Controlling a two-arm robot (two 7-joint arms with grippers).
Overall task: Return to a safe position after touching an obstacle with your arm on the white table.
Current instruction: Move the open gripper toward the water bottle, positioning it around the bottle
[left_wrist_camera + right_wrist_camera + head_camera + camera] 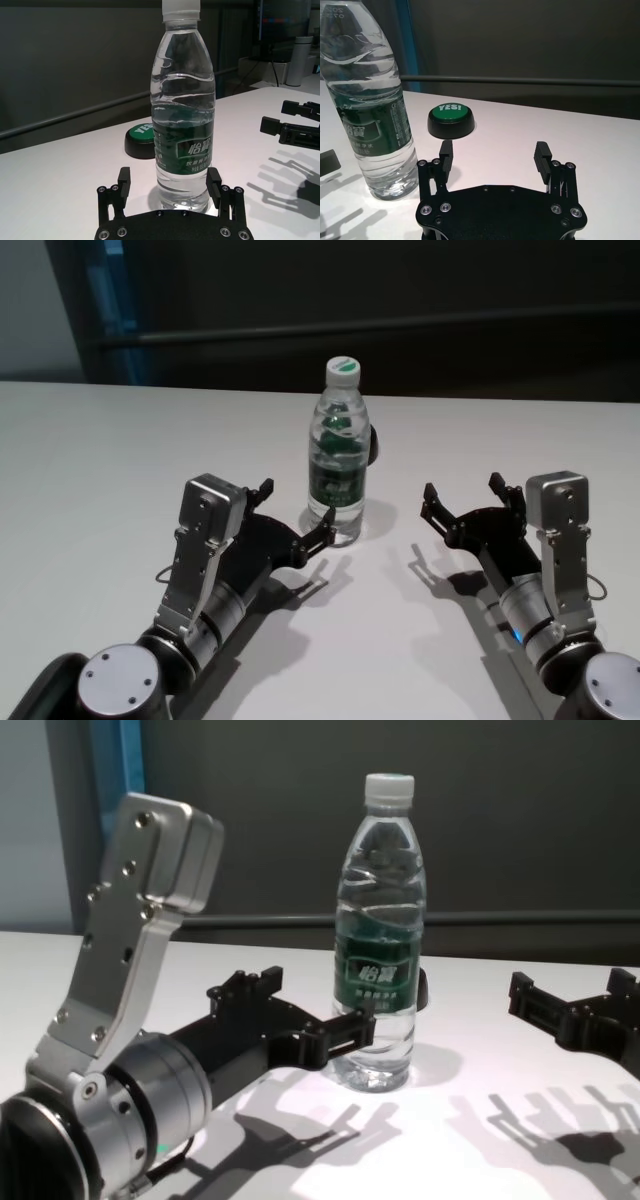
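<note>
Two arms reach over the white bench in the head view. The bottle stands upright near the middle, long axis vertical. The left gripper sits just beside its base, one fingertip at or nearly touching the lower wall, jaws spread. The right gripper lies well apart to the bottle's right, jaws also spread and holding nothing. The left arm is clearly the nearer one.

From the left wrist, the bottle stands straight ahead, its base just past the fingertips and roughly between the open jaws; nothing is clamped. A green-topped button sits behind the bottle.

From the right wrist, that gripper faces bare bench, with the bottle off to one side and the button beyond.

In the chest view, the left gripper has one finger against or just short of the bottle at label height.

The bottle is roughly half full of clear water, capped. A safe retreat likely means drawing the left arm straight back along its own line, away from the bottle, since a sideways sweep could topple it.
</note>
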